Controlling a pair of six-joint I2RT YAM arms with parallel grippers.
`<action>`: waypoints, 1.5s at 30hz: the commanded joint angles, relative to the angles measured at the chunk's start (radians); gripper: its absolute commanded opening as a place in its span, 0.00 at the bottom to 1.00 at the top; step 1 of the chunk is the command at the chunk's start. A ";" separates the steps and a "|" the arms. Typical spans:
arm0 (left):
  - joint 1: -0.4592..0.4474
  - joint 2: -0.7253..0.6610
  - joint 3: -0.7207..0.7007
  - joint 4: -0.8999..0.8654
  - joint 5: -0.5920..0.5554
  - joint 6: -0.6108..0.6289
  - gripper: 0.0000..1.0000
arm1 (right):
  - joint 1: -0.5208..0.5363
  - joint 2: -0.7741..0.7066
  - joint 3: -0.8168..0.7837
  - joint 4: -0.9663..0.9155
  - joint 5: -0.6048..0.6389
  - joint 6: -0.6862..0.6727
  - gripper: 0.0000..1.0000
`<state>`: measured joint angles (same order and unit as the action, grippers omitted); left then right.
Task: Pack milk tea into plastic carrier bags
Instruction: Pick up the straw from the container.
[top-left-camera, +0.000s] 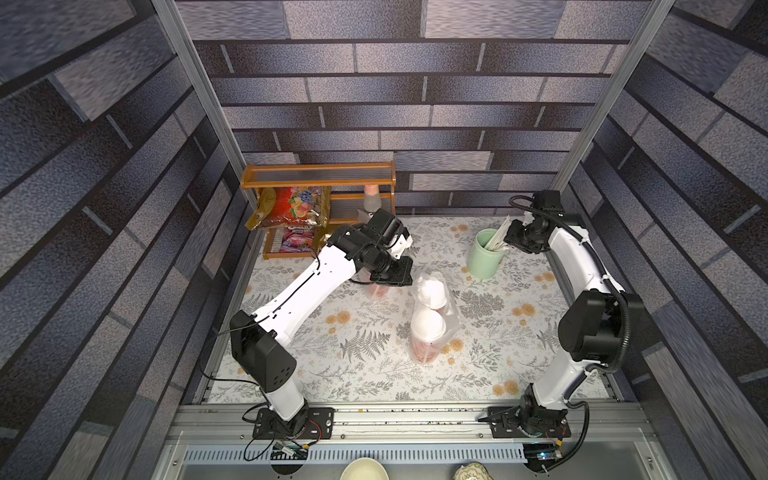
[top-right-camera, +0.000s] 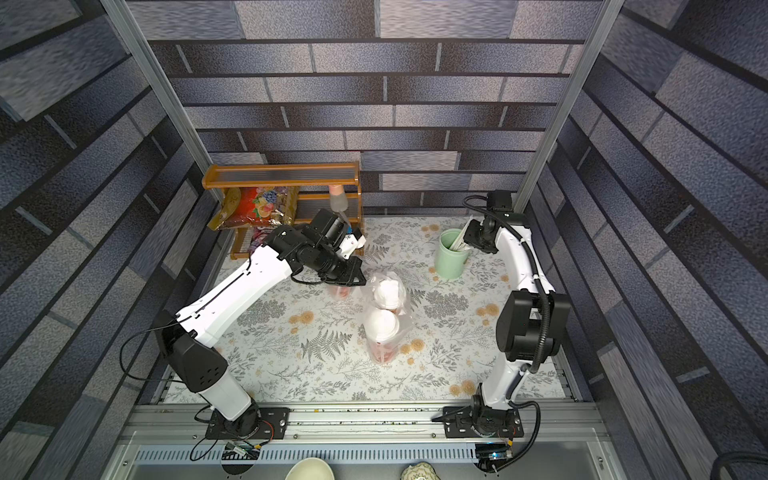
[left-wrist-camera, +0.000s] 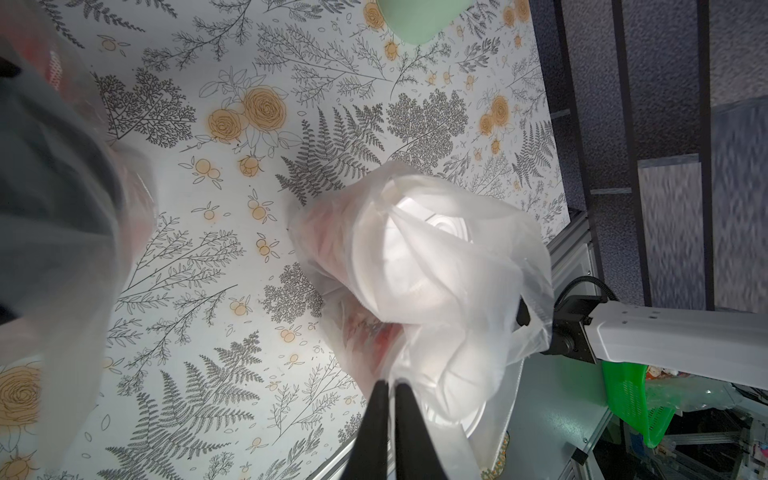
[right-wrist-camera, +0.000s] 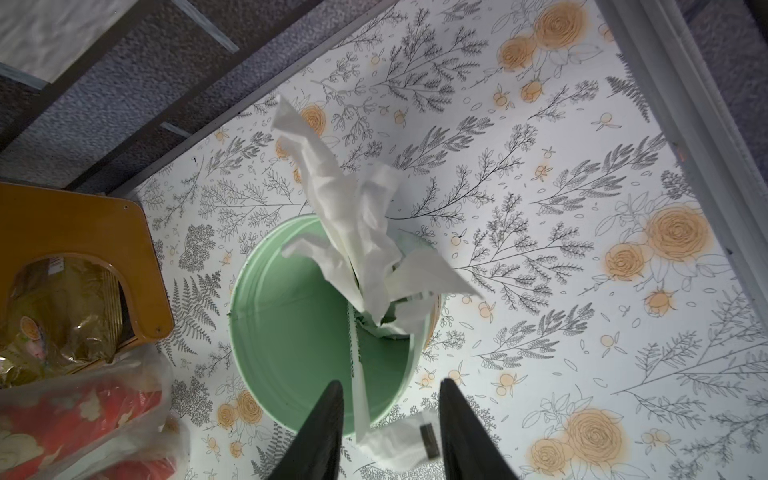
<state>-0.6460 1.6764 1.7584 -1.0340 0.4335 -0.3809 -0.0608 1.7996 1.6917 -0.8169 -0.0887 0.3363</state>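
A clear plastic carrier bag (top-left-camera: 451, 320) (left-wrist-camera: 490, 266) stands mid-table in both top views, holding two red milk tea cups with white lids (top-left-camera: 427, 328) (top-right-camera: 388, 293). My left gripper (left-wrist-camera: 390, 384) (top-left-camera: 400, 272) is at that bag's far end, shut on a fold of its clear plastic. Just to its left, under the left wrist, sits a blurred second bag with red cups (top-left-camera: 379, 292) (left-wrist-camera: 54, 208); one dark lid shows through it. My right gripper (right-wrist-camera: 391, 384) (top-left-camera: 509, 239) hangs open over the pale green cup, a wrapped straw (right-wrist-camera: 359, 399) between its fingers without touching them.
The pale green cup (top-left-camera: 484, 253) (right-wrist-camera: 299, 316) of white straws stands at the back right. A wooden rack (top-left-camera: 320, 183) with foil snack packets (top-left-camera: 291, 208) fills the back left corner. White wrappers stick up out of the green cup.
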 joint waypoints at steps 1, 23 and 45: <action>0.009 -0.051 -0.020 0.012 0.004 -0.025 0.08 | 0.005 0.015 0.002 0.013 -0.051 -0.004 0.37; 0.015 -0.066 -0.059 0.043 0.023 -0.052 0.08 | 0.137 0.047 0.073 -0.074 -0.047 -0.094 0.53; 0.019 -0.069 -0.067 0.052 0.027 -0.062 0.08 | 0.194 0.113 0.131 -0.030 0.087 -0.112 0.35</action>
<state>-0.6331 1.6436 1.7023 -0.9833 0.4446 -0.4278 0.1211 1.9015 1.8221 -0.8539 -0.0360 0.2268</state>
